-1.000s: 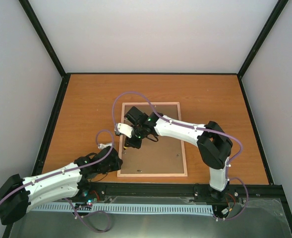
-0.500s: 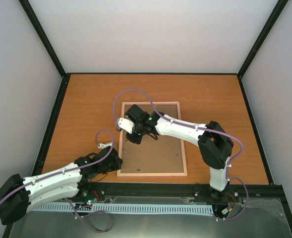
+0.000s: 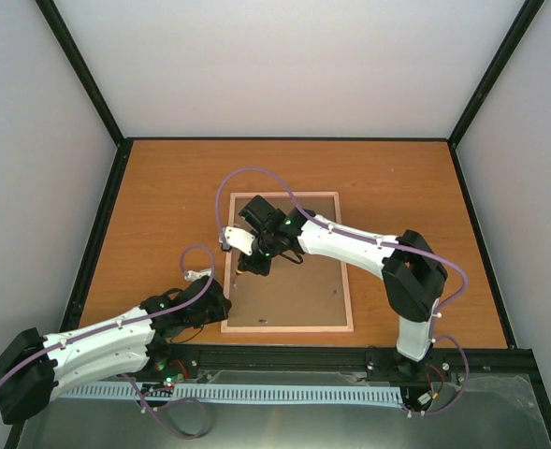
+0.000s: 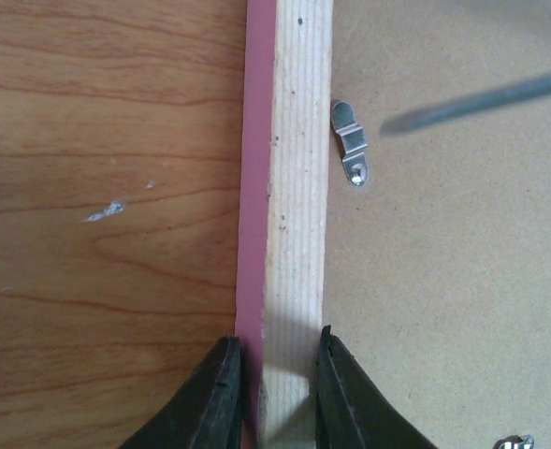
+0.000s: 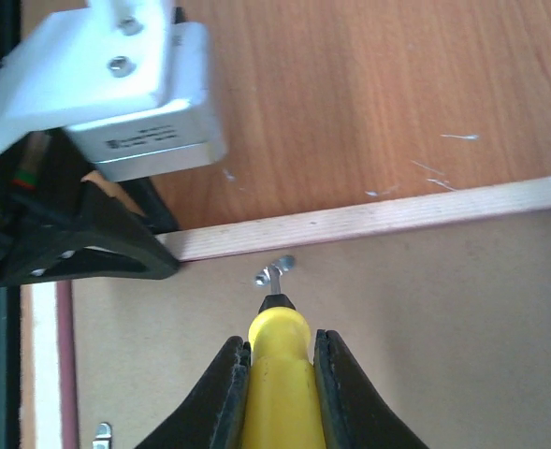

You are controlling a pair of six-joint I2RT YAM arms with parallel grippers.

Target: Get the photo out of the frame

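I find the frame (image 3: 346, 281) lying face down on the table (image 3: 163, 206), just below the centre of the top view. Its bottom rail runs close to the table's near edge. The brown backing board (image 3: 294, 295) fills the frame, so the photo is hidden from me.

The left gripper (image 3: 221, 304) is at the lower left of the frame. In its wrist view the two dark fingers (image 4: 221, 393) pinch the left rail (image 4: 298, 187) from both sides, one on the pink outer edge and one on the inner edge by the board. Further up this view, a small metal clip (image 4: 351, 142) lies on the board, just beside the rail. A blurred grey streak crosses the upper right here, and I cannot tell what it is.

The right gripper (image 3: 247, 267) is over the upper left part of the board. In its wrist view the fingers (image 5: 226, 393) are clamped on a yellow-handled tool (image 5: 280, 365). The tool's metal tip hovers just off the same clip (image 5: 273, 273), which sits just inside the pale rail that crosses the middle of that view
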